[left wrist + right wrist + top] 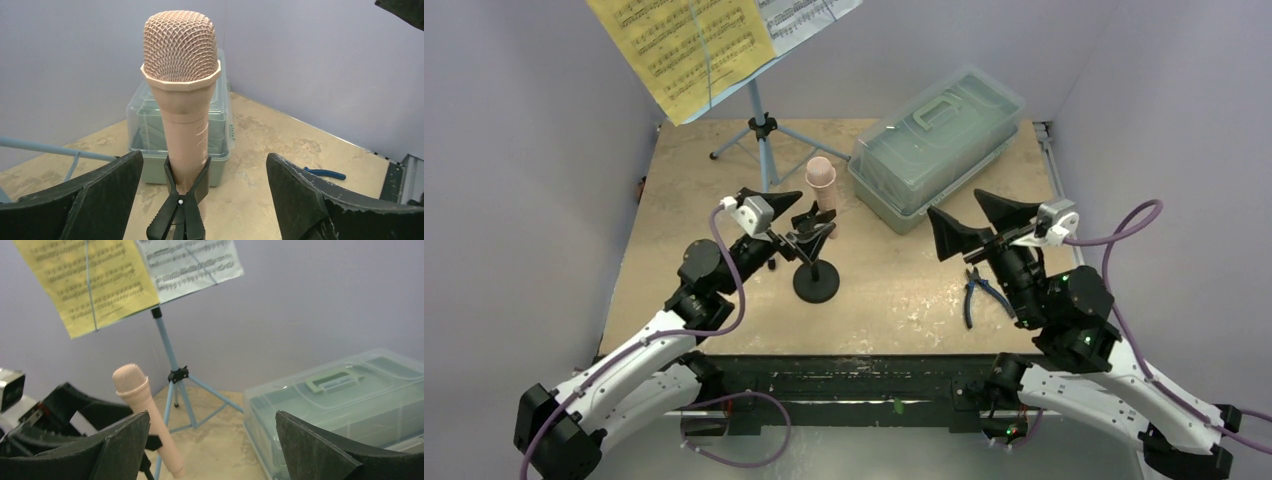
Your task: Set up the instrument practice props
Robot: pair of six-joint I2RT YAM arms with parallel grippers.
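Observation:
The light blue tripod music stand stands at the back left and carries a yellow sheet and a white sheet; the right wrist view shows its pole and both sheets. The peach-pink microphone sits tilted in the black clip of the short mic stand, whose round base rests on the table. My left gripper is open, its jaws on either side of the microphone without touching it. My right gripper is open and empty, right of the stand.
A clear lidded plastic box stands at the back right, just beyond the microphone. Blue-handled pliers lie on the table near my right gripper. Grey walls close in the table on three sides.

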